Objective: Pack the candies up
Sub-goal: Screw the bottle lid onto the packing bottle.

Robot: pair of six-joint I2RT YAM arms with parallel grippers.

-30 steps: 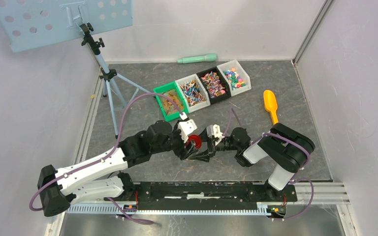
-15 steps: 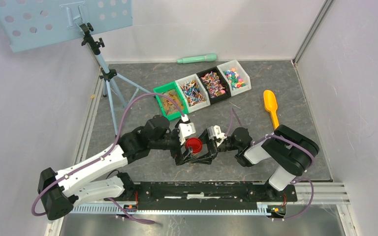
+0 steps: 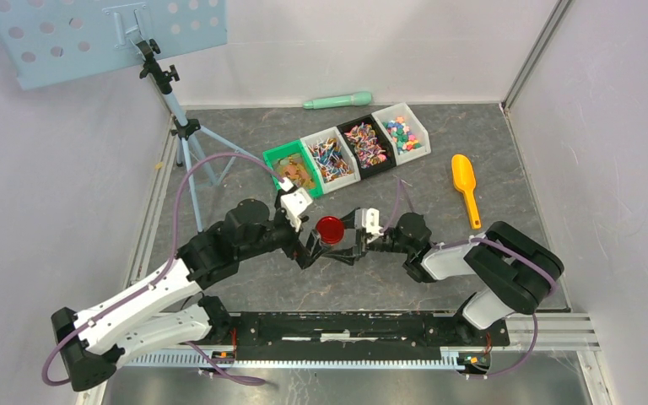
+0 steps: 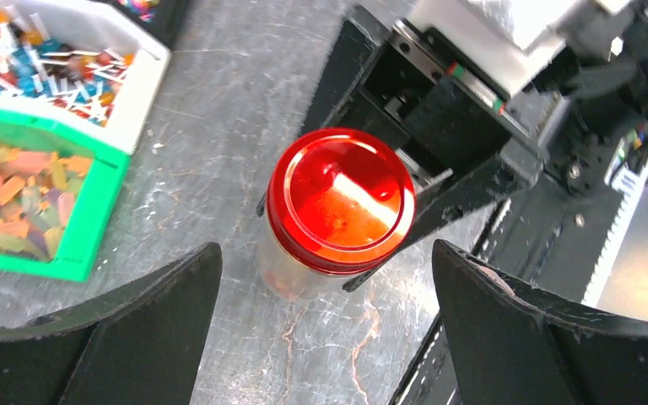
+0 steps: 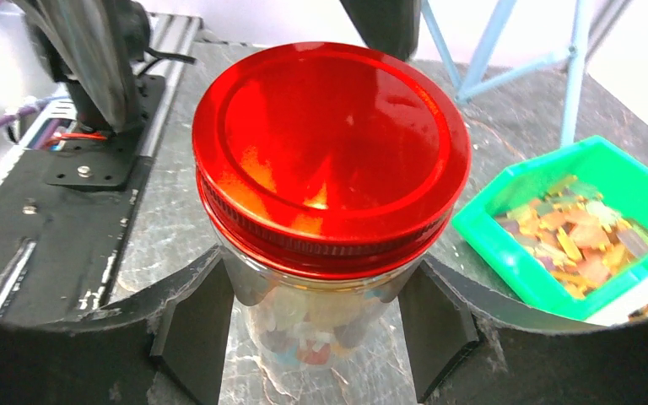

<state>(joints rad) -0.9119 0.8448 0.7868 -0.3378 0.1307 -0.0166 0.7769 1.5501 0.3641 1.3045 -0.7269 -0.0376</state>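
Observation:
A clear jar [image 3: 331,229] with a red screw lid [image 4: 341,200] is held upright above the grey table. My right gripper [image 5: 316,278] is shut on the jar's body just under the lid [image 5: 331,152]. Mixed candies [image 5: 316,325] show through the glass at the bottom. My left gripper [image 4: 325,251] is open, its fingers spread wide to either side of the jar and clear of it. It sits just left of the jar [image 3: 310,246]. More candies fill a row of bins behind: green [image 3: 294,173], white [image 3: 331,156], black [image 3: 366,143] and white [image 3: 401,133].
A yellow scoop [image 3: 465,187] lies right of the bins. A mint-green cylinder [image 3: 337,100] rests by the back wall. A tripod [image 3: 184,126] holding a perforated panel stands at the far left. The arms' black base rail [image 3: 346,325] runs along the near edge.
My left gripper has opened off the red lid and risen a little. The right gripper has carried the capped jar a little farther from the rail.

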